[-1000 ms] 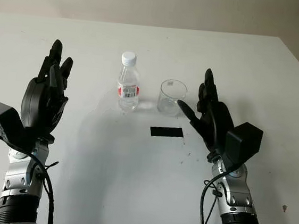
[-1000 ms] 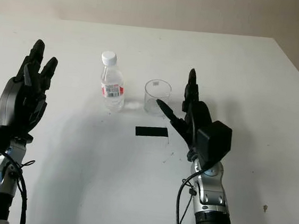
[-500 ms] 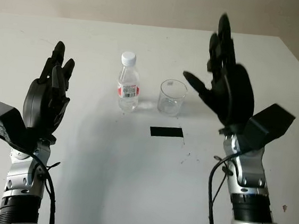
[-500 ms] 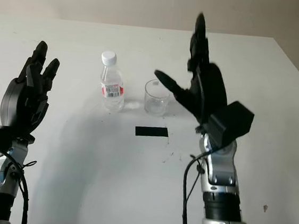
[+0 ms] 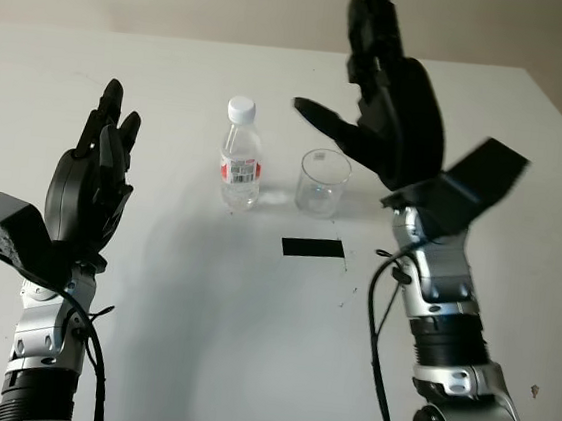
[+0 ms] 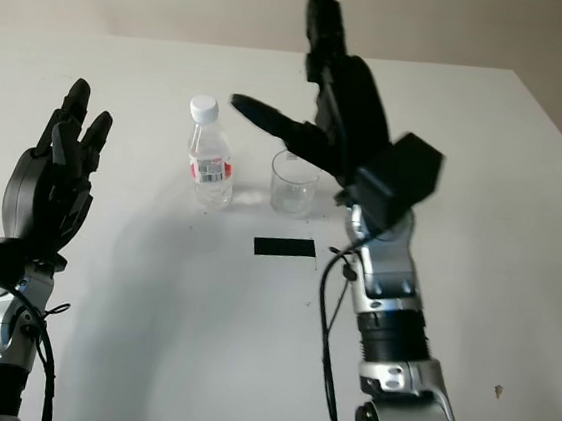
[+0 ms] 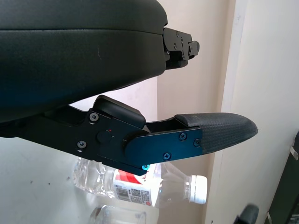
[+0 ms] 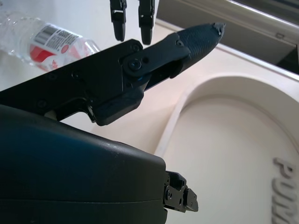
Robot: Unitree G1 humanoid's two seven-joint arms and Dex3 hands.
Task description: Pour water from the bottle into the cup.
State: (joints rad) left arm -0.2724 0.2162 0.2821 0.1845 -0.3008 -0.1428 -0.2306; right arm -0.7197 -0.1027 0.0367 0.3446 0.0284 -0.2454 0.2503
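Bottle [image 5: 240, 167]: capped, upright on the white table [image 5: 200, 313], untouched. Cup [image 5: 322, 183]: clear, looks empty, just beside the bottle. Right hand [image 5: 386, 116]: raised above the cup, fingers extended, holding nothing. Left hand [image 5: 89, 190]: raised well apart from the bottle, open, holding nothing. Grasping, uncapping and pouring all remain.

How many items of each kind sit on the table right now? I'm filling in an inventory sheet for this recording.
Bottles: 1, the capped water bottle, standing upright.
Cups: 1, the clear cup, upright beside the bottle.
Black rectangular patches: 1, the black patch, flat on the white table in front of the cup.
Total: 3.
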